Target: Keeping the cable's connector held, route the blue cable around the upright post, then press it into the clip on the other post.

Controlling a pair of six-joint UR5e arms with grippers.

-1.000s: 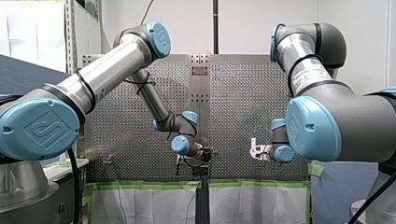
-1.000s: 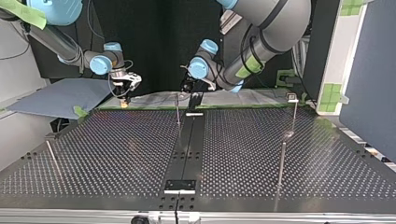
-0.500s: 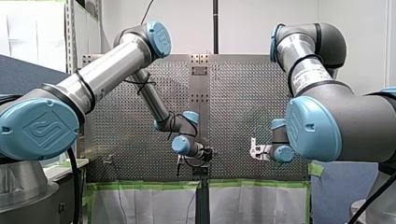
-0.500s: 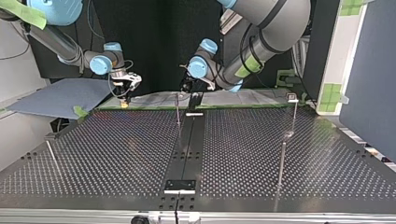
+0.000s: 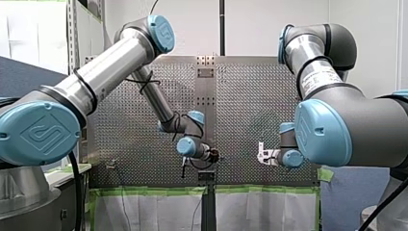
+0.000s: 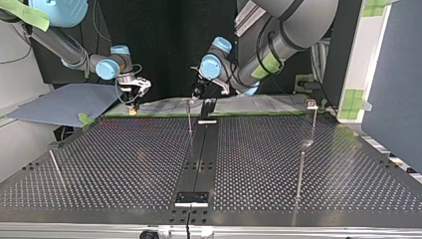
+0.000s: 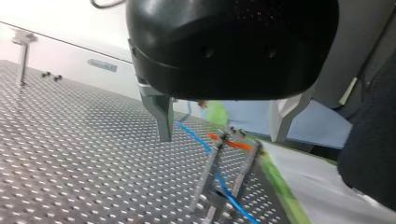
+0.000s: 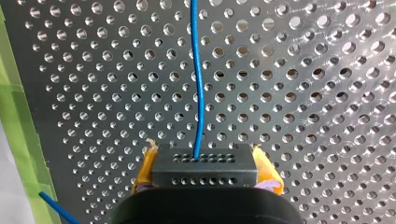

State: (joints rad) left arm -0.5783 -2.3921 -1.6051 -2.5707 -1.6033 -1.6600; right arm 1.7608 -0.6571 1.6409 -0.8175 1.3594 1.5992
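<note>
Trailing cable: the blue cable [image 8: 198,93] runs straight ahead from the connector [image 8: 204,170], above the perforated table [image 8: 317,93].
Right gripper [image 8: 205,164]: yellow pads [image 8: 145,165] clamped on the connector.
Left gripper [image 7: 221,137]: metal fingers [image 7: 163,116] apart, empty, nearer the post [image 7: 204,179]; the cable crosses below, between them.

You have green tape [image 6: 85,119] at the table's [image 6: 124,164] far edge in the top view, a grey-blue sheet [image 6: 64,102] beyond its far left corner, and a black strip [image 6: 199,159] crossing its middle.
</note>
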